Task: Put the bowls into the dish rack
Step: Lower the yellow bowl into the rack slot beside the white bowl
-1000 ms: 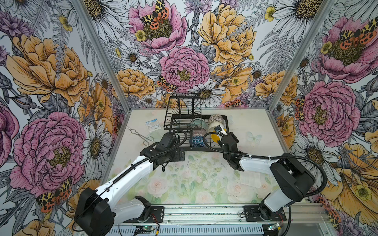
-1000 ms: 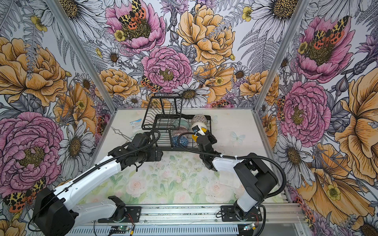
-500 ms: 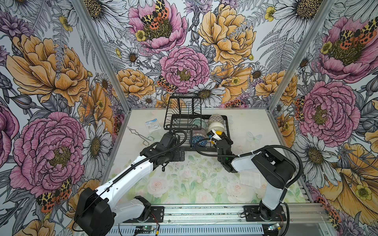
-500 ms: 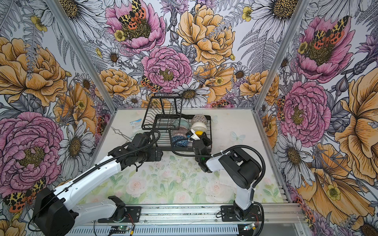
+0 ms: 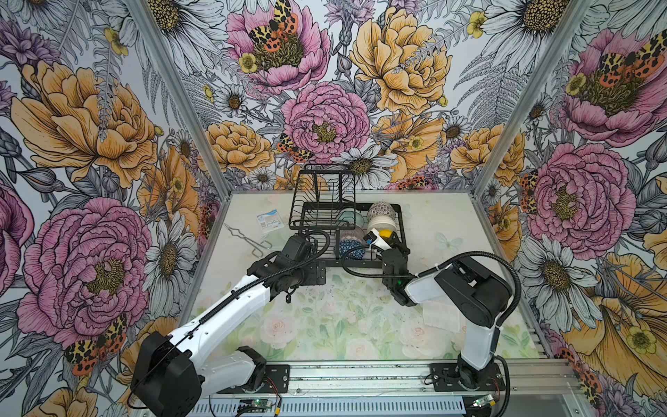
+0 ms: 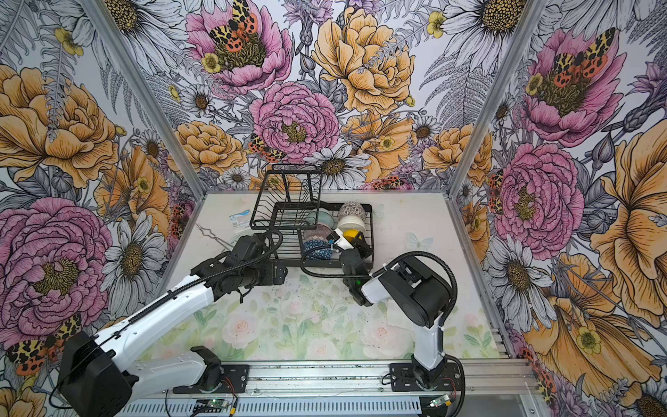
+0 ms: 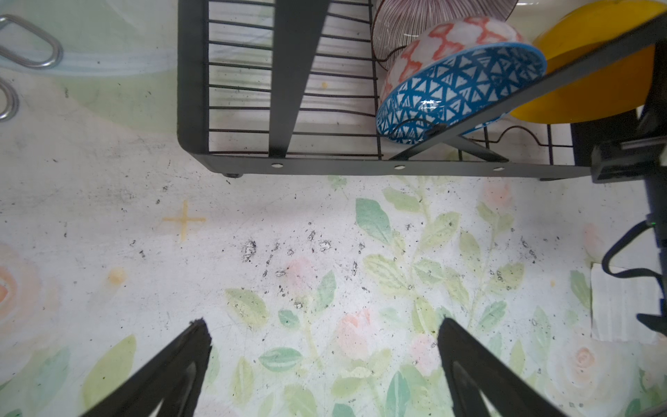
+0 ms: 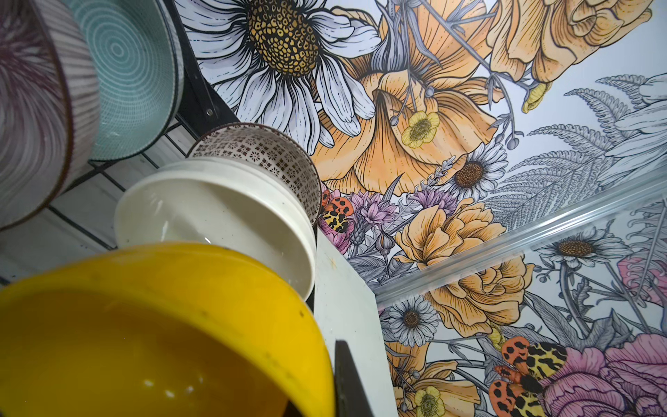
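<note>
Yellow bowl [image 8: 162, 325]: has just sunk into the dish rack [image 7: 325, 166]; my last one.
Right pincer [image 5: 382, 239]: clamped on its rim; I release next.
Left pincer [image 7: 323, 325]: wide open, empty.

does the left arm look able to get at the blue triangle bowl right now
Probably yes: the left pincer is open over the table before the dish rack, and the blue bowl leans behind its near rail, though a slanted bar crosses it.

L arm [image 5: 231, 307] stretched fwd, low, wrist angled steeply down. L tool [image 7: 321, 325] jaws spread wide, empty. R arm [image 5: 465, 289] elbow bent, forearm reaching in toward centre. R tool [image 5: 378, 239] pinched tight on yellow bowl [image 8: 144, 325] rim.
</note>
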Controlling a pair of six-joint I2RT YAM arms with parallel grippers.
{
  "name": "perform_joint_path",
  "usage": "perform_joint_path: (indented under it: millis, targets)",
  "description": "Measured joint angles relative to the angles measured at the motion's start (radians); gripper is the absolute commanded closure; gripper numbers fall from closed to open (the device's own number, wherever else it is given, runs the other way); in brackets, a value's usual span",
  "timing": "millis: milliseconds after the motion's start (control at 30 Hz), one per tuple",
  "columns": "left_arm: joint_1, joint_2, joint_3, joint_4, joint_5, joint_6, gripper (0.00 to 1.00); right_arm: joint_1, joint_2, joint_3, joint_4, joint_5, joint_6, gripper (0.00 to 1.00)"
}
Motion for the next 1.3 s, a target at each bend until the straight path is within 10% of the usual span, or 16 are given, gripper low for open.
perform_joint_path:
  millis: [1300]
  targets:
    - [0.0,0.0,0.0,0.0,0.004,0.0,0.01,-0.018,0.019,0.033,0.039,-0.047,-0.113,0.99]
